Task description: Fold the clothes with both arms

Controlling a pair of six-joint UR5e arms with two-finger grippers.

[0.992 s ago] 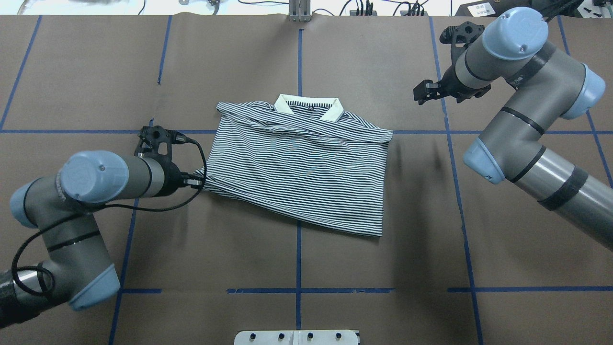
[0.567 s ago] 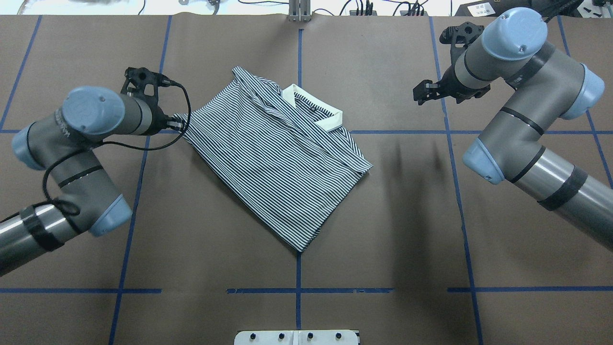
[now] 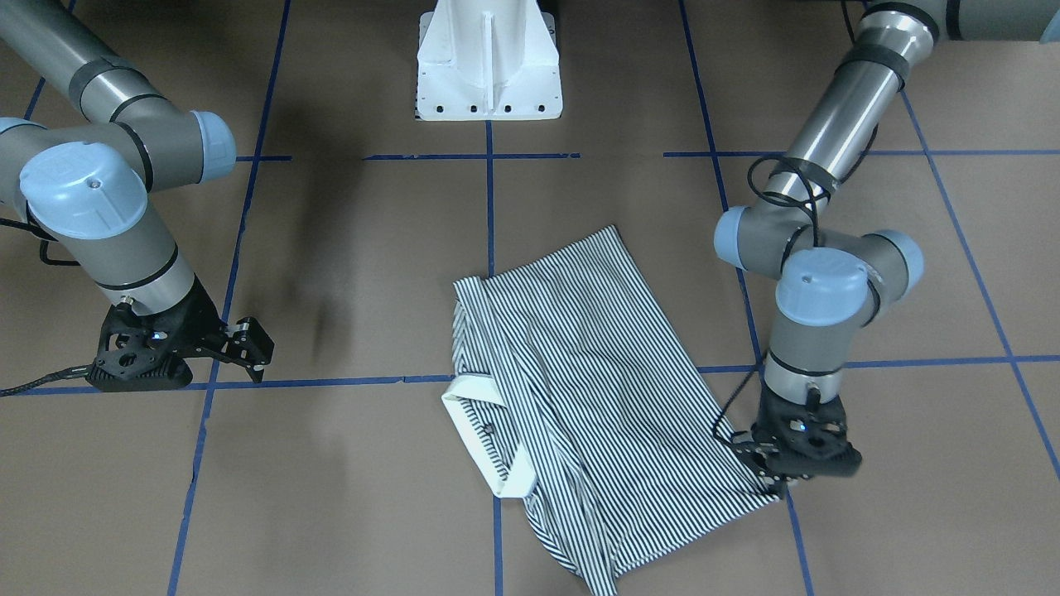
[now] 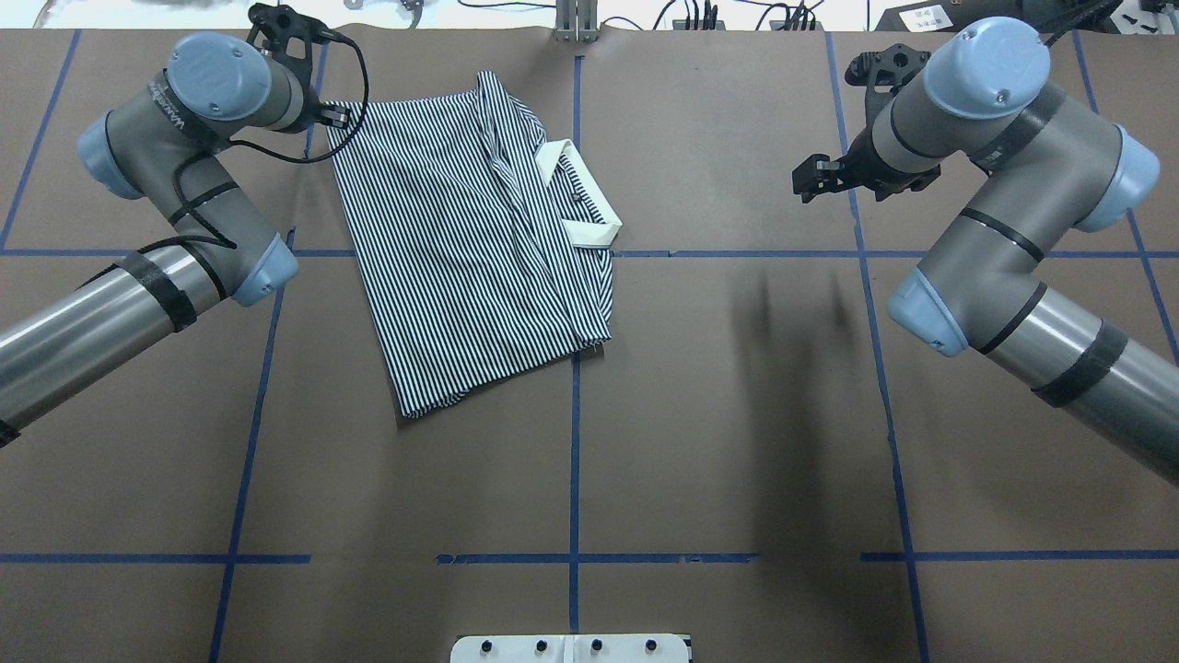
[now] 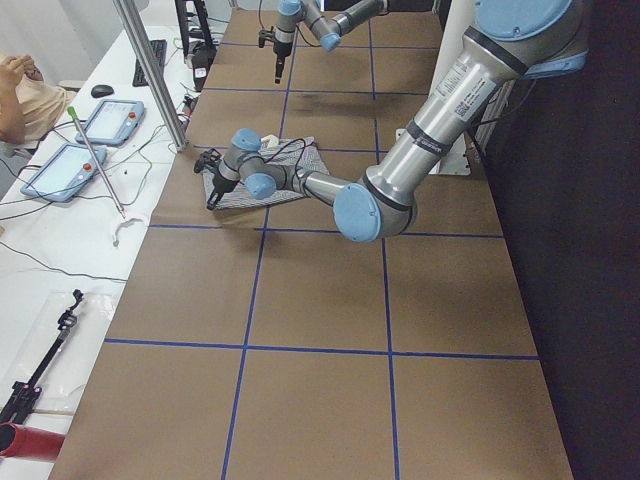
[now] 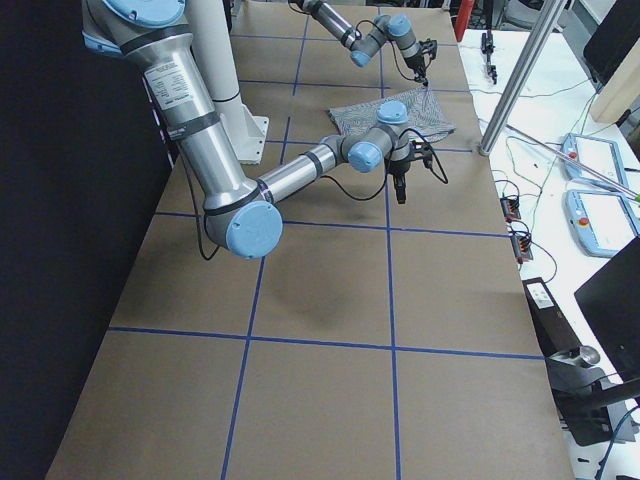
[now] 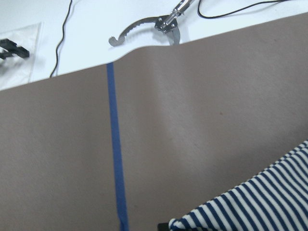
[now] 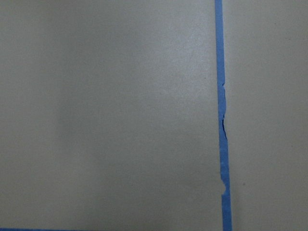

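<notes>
table (image 4: 737,414): brown paper cover, soft shadows | tape lines (image 4: 574,442): blue, crossing in a grid | bench (image 5: 60,250): white, runs beside the table, strewn with cables | post (image 5: 150,70): metal, stands at the bench edge | tablets (image 5: 110,120): two, lying on the bench

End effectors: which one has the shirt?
The left end effector: it grips a corner of the shirt. The right end effector hangs open over the table, well apart from the shirt.

Shirt (image 4: 470,249) on table (image 4: 737,442), at left claw (image 4: 342,118)
</notes>
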